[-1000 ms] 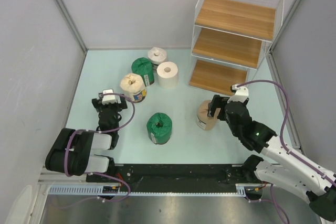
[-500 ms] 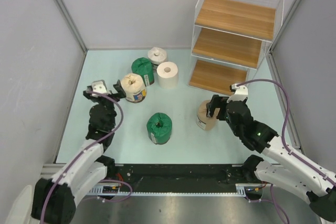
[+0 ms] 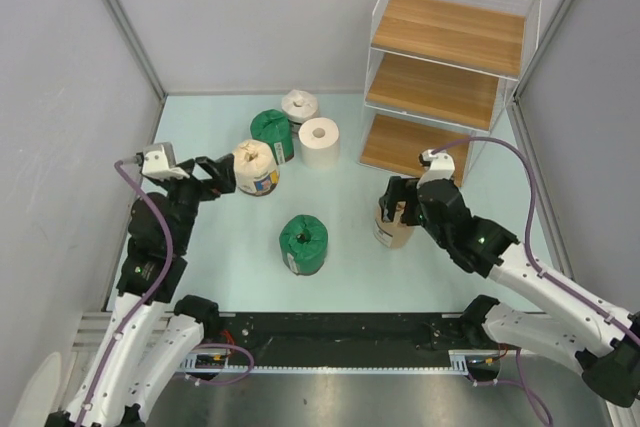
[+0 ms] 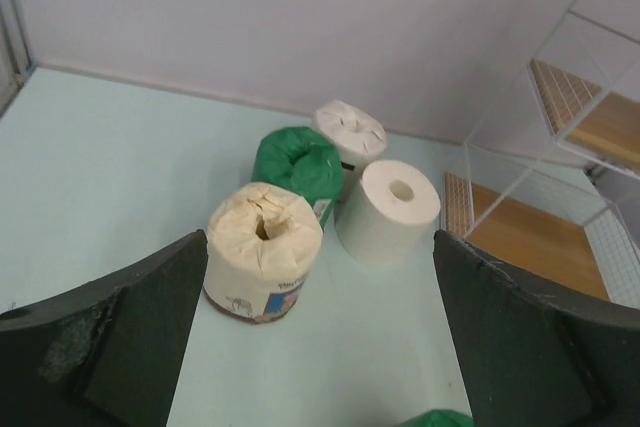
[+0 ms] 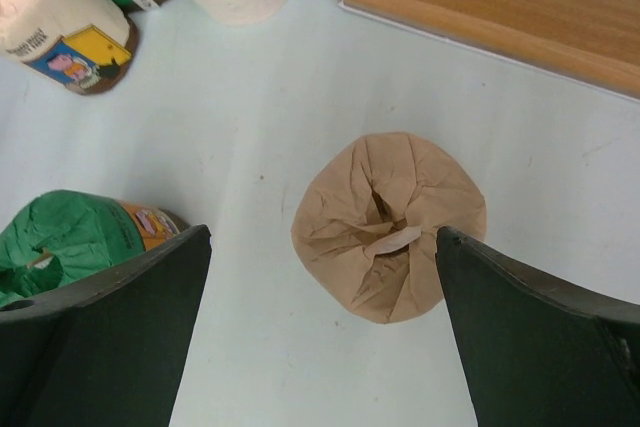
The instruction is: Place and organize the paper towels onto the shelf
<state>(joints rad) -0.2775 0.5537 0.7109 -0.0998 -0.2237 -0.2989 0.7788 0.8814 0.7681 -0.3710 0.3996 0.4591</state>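
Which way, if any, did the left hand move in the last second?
Yes: the left hand rose near the cream roll, which stayed put.

— What do the arms look like?
— The left arm (image 3: 150, 247) and the right arm (image 3: 470, 232) both have white shells low down, with black joints and wrists above.
— Any cables?
— A purple cable (image 3: 534, 209) loops along each arm, up to a white camera block (image 3: 157, 160).
— And the fingers?
— The fingers (image 5: 540, 337) are broad and matte black. In the left wrist view, the one at 8 o'clock has a scuffed grey-green patch (image 4: 65, 357).
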